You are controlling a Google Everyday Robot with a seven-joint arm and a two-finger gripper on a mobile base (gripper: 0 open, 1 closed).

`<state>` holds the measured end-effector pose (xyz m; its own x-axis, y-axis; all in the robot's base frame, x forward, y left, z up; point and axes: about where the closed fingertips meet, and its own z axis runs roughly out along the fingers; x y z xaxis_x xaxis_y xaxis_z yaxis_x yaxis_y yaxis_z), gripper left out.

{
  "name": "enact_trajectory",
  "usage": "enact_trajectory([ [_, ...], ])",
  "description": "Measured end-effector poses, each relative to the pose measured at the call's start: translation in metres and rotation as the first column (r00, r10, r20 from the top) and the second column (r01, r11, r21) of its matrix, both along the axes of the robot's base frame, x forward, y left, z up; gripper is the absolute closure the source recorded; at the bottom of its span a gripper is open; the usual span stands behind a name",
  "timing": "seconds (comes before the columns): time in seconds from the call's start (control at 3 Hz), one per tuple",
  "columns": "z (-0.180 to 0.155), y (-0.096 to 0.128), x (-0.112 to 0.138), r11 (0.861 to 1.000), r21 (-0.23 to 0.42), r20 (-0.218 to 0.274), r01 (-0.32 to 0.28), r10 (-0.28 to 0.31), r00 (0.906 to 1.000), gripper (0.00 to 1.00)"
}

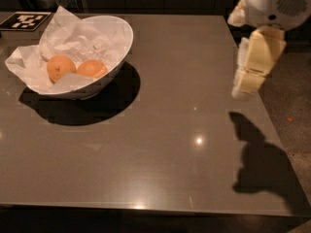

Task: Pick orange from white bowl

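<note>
Item 1, container: the white bowl [116, 42] stands on the table [160, 169] in the far left part of the surface. It is upright, wide and glossy, with sloping sides. It casts a dark shadow onto the table to its near right.

Item 2, lining: crumpled white paper [73, 38] lines the bowl. It rises above the rim at the back and spills over the left edge.

Item 3, contents: two round fruits lie side by side on the paper, low in the bowl and touching or nearly so. The orange [92, 68], the deeper reddish one, is the right-hand fruit. A fold of paper covers its lower edge. The paler fruit [60, 68], with a dark stem dimple, lies to its left.

Item 4, gripper: the gripper [245, 84] hangs pointing downward over the right edge of the table, well apart from the bowl. The arm's white housing [274, 4] is above it. The jaws are open. Both fruits are in the bowl, so the gripper has hold of neither.

Item 5, other: a black-and-white marker tag [24, 21] lies flat at the far left corner, just behind the bowl. The arm's shadow [262, 164] falls on the near right corner of the table.
</note>
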<state>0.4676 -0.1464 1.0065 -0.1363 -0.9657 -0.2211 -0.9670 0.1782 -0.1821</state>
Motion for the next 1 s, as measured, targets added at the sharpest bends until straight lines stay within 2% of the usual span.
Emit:
enact_trajectory([
  [0.33, 0.005, 0.004, 0.005, 1.000, 0.011, 0.033, 0.002, -0.002, 0.9994, 0.00],
  [0.67, 0.007, 0.029, 0.012, 1.000, 0.022, 0.047, -0.010, 0.009, 0.9989, 0.00],
  [1.0, 0.017, 0.094, 0.031, 0.999, 0.030, 0.079, -0.031, 0.029, 0.9965, 0.00],
])
